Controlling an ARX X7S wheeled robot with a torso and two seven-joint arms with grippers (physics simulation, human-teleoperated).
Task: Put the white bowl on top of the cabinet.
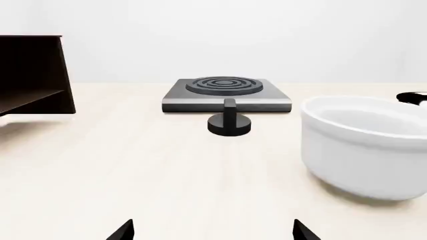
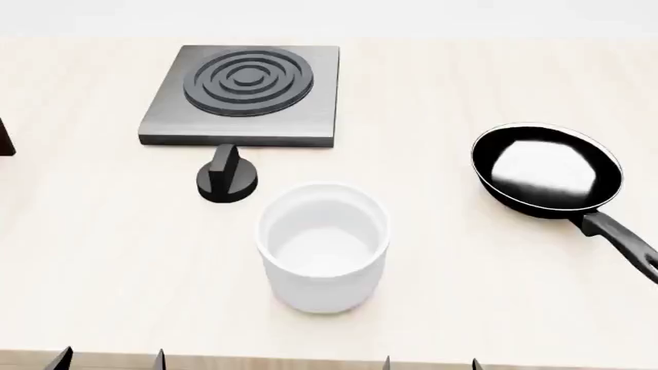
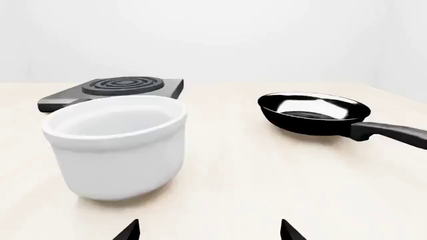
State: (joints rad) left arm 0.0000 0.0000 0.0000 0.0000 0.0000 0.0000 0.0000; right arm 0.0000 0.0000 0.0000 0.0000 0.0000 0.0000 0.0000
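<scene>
The white bowl point(image 2: 323, 245) sits empty and ungrasped on the table point(image 2: 92, 254), so our task is unstarted. Left to right: the cabinet point(image 1: 33, 75) at far left awaits it, then stove plate point(image 2: 245, 94), bowl, and empty frying pan point(image 2: 548, 171). Both our left gripper point(image 1: 212, 232) and right gripper point(image 3: 208, 231) stand apart, holding nothing.

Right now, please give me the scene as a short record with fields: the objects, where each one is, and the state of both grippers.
bowl: white bowl, upright, empty, on the table near the front edge
cabinet: dark cabinet, far left of the table, nothing seen on its top
stove: grey stove plate behind the bowl, black knob in front of it
pan: black frying pan, right of the bowl, apart from it
left gripper: open, holding nothing
right gripper: open, holding nothing
task: bowl not yet grasped
</scene>
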